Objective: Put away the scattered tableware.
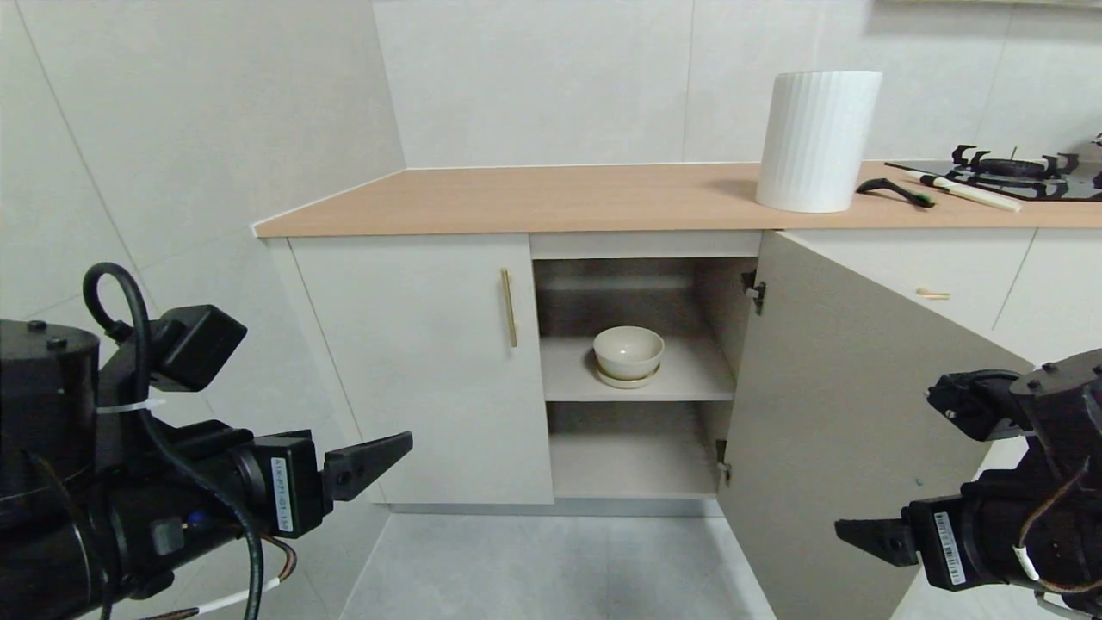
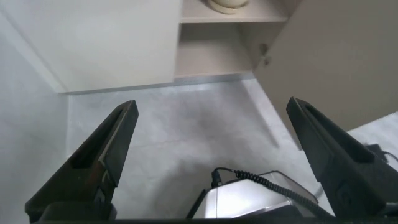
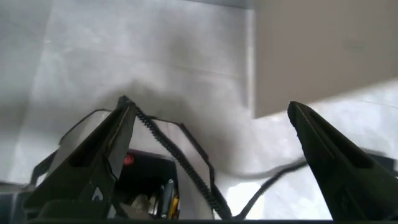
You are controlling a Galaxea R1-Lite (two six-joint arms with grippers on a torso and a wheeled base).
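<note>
A cream bowl sits on a small plate on the middle shelf of an open cabinet; its rim also peeks in at the edge of the left wrist view. My left gripper hangs low in front of the shut left door, open and holding nothing, with the floor seen between its fingers. My right gripper is low beside the swung-out right door, open and holding nothing, its fingers spread wide above the floor.
The open right door juts toward me between the arms. The left door is closed. On the wooden counter stand a white ribbed canister, a black utensil and a white-handled utensil by a gas hob. The lower shelf is bare.
</note>
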